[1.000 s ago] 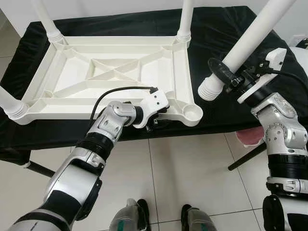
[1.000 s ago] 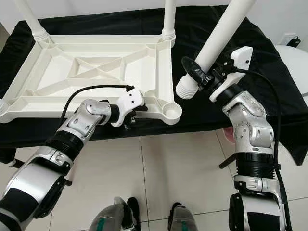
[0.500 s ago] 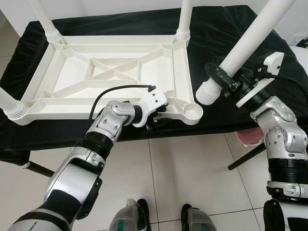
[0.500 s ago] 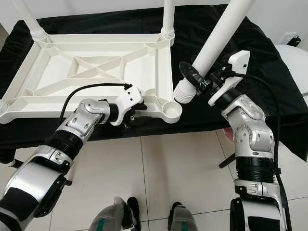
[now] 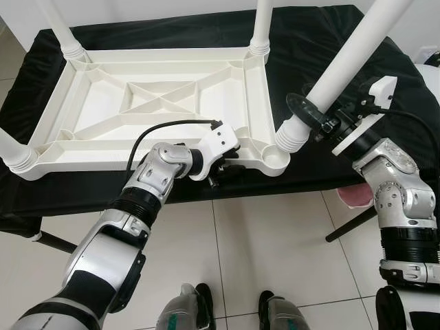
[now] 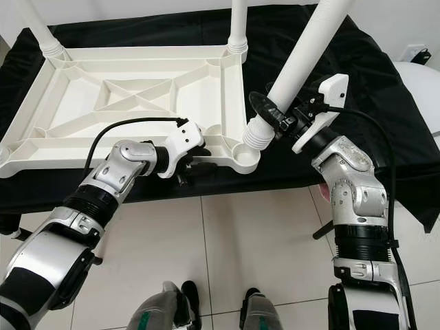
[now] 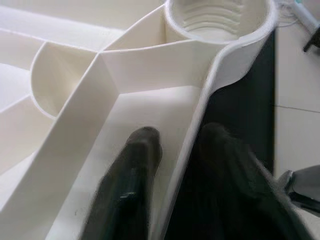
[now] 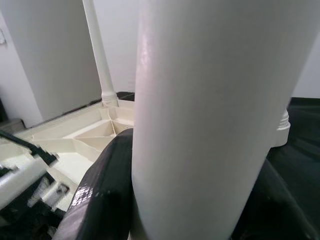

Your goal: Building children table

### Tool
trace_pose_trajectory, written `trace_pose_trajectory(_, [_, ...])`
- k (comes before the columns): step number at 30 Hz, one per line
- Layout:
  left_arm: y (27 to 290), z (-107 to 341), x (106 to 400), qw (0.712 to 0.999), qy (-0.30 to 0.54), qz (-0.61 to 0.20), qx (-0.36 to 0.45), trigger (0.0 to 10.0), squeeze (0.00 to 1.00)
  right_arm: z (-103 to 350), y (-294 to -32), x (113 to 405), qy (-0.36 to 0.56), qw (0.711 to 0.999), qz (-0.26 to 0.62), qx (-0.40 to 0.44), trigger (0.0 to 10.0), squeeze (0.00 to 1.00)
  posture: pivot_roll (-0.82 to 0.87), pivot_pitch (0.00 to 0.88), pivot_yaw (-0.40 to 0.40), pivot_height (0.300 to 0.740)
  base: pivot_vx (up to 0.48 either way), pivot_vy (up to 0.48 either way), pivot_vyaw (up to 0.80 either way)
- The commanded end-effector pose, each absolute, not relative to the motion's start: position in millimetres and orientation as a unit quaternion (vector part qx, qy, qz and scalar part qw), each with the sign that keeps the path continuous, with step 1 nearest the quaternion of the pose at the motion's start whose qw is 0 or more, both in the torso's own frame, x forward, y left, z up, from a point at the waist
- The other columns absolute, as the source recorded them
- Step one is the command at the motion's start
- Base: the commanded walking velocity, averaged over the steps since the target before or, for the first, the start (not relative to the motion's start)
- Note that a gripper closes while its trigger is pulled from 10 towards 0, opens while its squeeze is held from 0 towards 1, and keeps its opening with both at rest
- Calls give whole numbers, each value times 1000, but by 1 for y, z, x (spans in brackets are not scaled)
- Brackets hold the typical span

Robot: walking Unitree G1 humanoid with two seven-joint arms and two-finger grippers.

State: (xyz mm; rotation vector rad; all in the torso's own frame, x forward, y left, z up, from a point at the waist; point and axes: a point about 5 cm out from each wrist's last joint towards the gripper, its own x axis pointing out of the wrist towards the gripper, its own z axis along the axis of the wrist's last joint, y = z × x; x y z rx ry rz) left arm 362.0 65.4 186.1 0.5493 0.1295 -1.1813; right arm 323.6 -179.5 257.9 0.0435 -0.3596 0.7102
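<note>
Lying upside down on a desk (image 5: 323, 41) draped in black cloth, a white tabletop (image 5: 158, 103) has its ribbed underside facing up and its long axis running left to right. Three legs already stand in corner sockets: near left (image 5: 10, 148), far left (image 5: 58, 24), far right (image 5: 261, 24). Left gripper (image 7: 170, 150) straddles the near rim of the tabletop, one finger (image 7: 132, 170) inside the frame and the other outside. Near-right socket (image 5: 277, 160) is a round cup; the ribbed end of the loose leg (image 5: 344, 65) sits at its edge. This leg tilts, upper end pointing up and right. Right gripper (image 5: 317, 118) has its fingers clamped around the leg just above the ribbed end.
</note>
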Motion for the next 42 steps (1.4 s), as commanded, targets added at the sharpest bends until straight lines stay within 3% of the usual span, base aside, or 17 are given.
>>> trace_pose_trajectory(1, [66, 185, 357, 784, 58, -566, 249, 4235, 0, 255, -175, 321, -176, 918, 354, 11, 10000, 0, -154, 178, 70, 740, 0, 0, 0])
trace_pose_trajectory(2, [66, 185, 357, 784, 58, -566, 249, 4235, 0, 255, -175, 321, -176, 918, 354, 11, 10000, 0, -154, 178, 70, 740, 0, 0, 0])
trace_pose_trajectory(3, [67, 185, 357, 782, 58, -569, 246, 5843, 0, 254, -175, 321, -174, 919, 353, 10, 10000, 0, -154, 178, 70, 740, 0, 0, 0])
trace_pose_trajectory(4, [67, 186, 356, 780, 56, -572, 246, 980, 0, 253, -175, 321, -172, 920, 351, 10, 10000, 0, -154, 178, 67, 740, 0, 0, 0])
trace_pose_trajectory(6, [68, 186, 355, 779, 55, -575, 246, 980, 0, 253, -175, 322, -171, 921, 350, 9, 10000, 0, -154, 178, 67, 740, 0, 0, 0])
trace_pose_trajectory(7, [69, 186, 354, 776, 55, -578, 247, 6510, 0, 252, -175, 322, -170, 922, 347, 9, 10000, 0, -153, 177, 67, 740, 0, 0, 0])
trace_pose_trajectory(10, [69, 185, 354, 773, 56, -580, 250, 7333, 0, 252, -175, 323, -169, 923, 346, 9, 10000, 0, -153, 177, 67, 740, 0, 0, 0])
trace_pose_trajectory(11, [70, 183, 353, 773, 60, -579, 254, 10000, 0, 252, -175, 324, -170, 923, 345, 9, 10000, 0, -151, 173, 66, 740, 0, 0, 0])
trace_pose_trajectory(18, [70, 181, 352, 771, 68, -579, 255, 10000, 0, 253, -174, 324, -174, 921, 348, 9, 10000, 0, -151, 171, 67, 740, 0, 0, 0])
trace_pose_trajectory(19, [70, 181, 352, 771, 70, -580, 252, 10000, 278, 253, -174, 324, -174, 921, 349, 9, 10000, 0, -151, 171, 67, 740, 0, 0, 0])
trace_pose_trajectory(20, [70, 181, 352, 771, 70, -580, 252, 10000, 278, 253, -174, 324, -174, 921, 349, 9, 10000, 0, -151, 171, 67, 740, 0, 0, 0])
trace_pose_trajectory(21, [70, 181, 352, 772, 71, -580, 248, 10000, 1000, 253, -174, 324, -175, 920, 350, 9, 10000, 0, -151, 171, 67, 740, 0, 0, 0])
trace_pose_trajectory(26, [70, 182, 352, 773, 72, -580, 247, 10000, 1000, 253, -173, 324, -176, 919, 352, 9, 10000, 0, -151, 171, 67, 740, 0, 0, 0])
trace_pose_trajectory(27, [70, 182, 350, 768, 71, -585, 249, 10000, 0, 253, -174, 324, -176, 919, 352, 9, 10000, 0, -152, 173, 68, 740, 0, 0, 0])
trace_pose_trajectory(42, [80, 204, 352, 764, 50, -597, 239, 10000, 0, 257, -175, 325, -189, 919, 344, 21, 10000, 0, -144, 175, 68, 740, 0, 0, 0])
